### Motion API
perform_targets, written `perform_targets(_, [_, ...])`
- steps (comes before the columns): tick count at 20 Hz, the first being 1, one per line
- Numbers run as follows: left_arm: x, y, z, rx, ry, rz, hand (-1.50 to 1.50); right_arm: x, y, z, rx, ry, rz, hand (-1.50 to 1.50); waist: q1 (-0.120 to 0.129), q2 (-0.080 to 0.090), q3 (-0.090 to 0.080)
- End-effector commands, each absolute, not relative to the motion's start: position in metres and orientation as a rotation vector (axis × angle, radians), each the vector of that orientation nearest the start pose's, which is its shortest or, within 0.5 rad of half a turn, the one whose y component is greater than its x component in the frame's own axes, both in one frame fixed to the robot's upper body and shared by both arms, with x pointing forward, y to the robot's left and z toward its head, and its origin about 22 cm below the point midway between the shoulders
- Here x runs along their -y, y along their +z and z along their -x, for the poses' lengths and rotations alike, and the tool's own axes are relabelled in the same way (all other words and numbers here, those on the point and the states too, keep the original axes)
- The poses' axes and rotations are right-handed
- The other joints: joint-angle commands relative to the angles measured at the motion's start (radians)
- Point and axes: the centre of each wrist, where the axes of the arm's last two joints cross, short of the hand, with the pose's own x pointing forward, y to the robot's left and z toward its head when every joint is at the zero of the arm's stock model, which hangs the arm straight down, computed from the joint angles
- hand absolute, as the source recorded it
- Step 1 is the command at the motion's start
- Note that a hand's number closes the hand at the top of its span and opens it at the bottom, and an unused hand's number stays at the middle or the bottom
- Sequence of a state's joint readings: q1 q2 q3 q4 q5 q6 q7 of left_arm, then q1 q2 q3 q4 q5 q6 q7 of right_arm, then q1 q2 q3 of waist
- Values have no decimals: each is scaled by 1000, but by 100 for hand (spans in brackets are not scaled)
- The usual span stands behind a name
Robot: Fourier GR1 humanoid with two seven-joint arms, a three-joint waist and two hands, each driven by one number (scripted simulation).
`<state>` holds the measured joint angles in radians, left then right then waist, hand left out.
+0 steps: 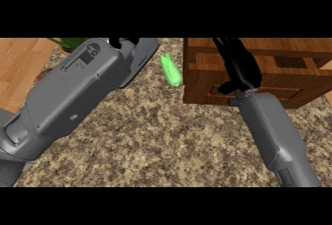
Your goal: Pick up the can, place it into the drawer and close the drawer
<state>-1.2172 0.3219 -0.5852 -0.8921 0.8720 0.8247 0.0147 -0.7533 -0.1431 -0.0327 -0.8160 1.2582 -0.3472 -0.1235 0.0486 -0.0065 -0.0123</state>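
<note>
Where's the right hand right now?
In the head view, the right hand is at upper right, fingers stretched over the wooden drawer unit, right of the green object.

Counter top point(149, 132): speckled brown and beige stone pattern, taken as the landmark; it fills the middle and lower part of the view.
Green object point(171, 70): bright green, elongated and slightly bent, lying on the counter top near its far edge, pointing away from the viewer; kind cannot be told.
Wooden floor point(23, 66): light plank surface beyond the counter top's left edge.
Plant point(68, 43): green leaves past the counter top's far left corner, only partly seen.
</note>
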Motion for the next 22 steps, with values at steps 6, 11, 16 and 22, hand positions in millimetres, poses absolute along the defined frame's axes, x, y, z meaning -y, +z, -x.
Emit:
perform_targets(6, [-98,213,-413,1710,195,-52,-150,204,39,-426,1670,1070,1267,-150,5,24,14])
perform_targets(11, [-105,236,-408,1732,178,-41,-150,208,43,-436,1660,1051,1318,-150,31,29,15])
perform_targets(16, [-104,211,-394,1721,138,-24,-150,202,57,-446,1676,1025,1356,-150,44,31,14])
perform_targets(22, [-107,225,-395,1727,149,-23,-150,207,97,-463,1678,986,1424,-150,59,40,14])
